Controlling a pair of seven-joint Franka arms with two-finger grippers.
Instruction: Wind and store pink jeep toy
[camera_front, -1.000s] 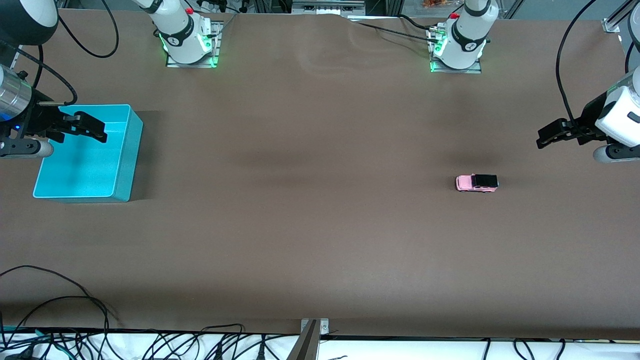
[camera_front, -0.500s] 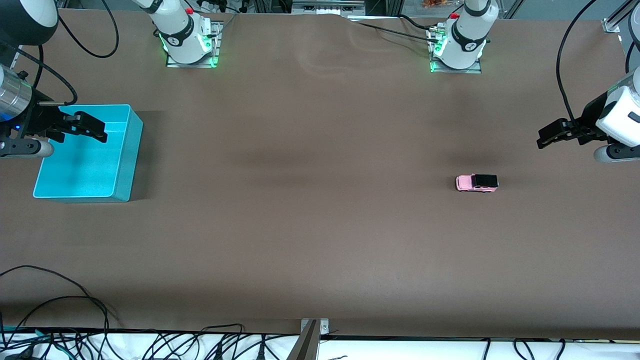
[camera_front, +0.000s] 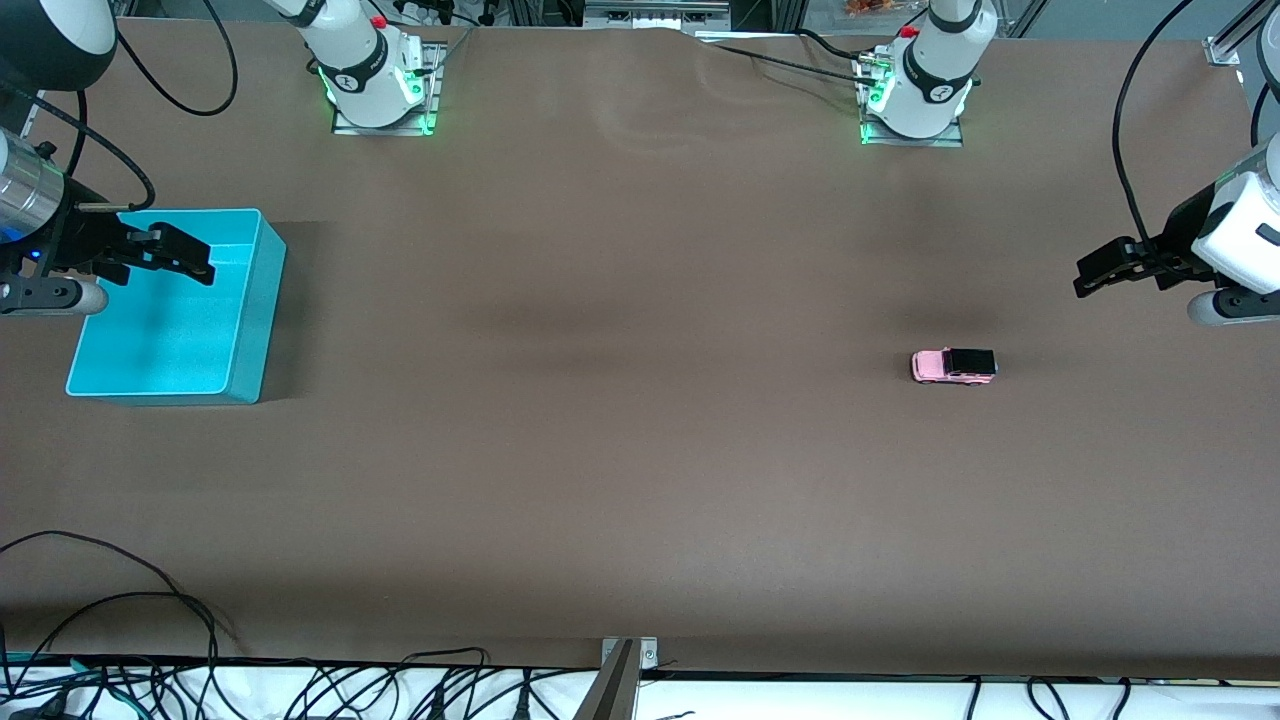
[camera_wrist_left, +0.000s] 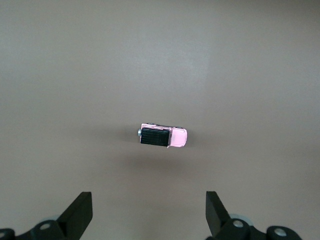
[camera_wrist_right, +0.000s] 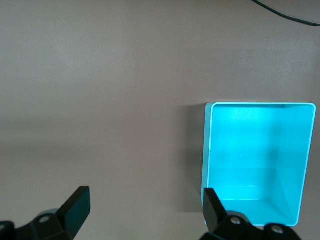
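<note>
Pink jeep toy (camera_front: 953, 366) unmoved since earlier, upright on tabletop (camera_front: 640, 420), black roof rearward. Left gripper (camera_front: 1090, 275) and right gripper (camera_front: 190, 260): unchanged, jaws apart, empty.

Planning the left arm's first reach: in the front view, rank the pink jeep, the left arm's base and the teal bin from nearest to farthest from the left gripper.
1. Pink jeep, on the table near the left gripper.
2. Left arm's base, at the table's robot edge.
3. Teal bin, at the right arm's end.
</note>
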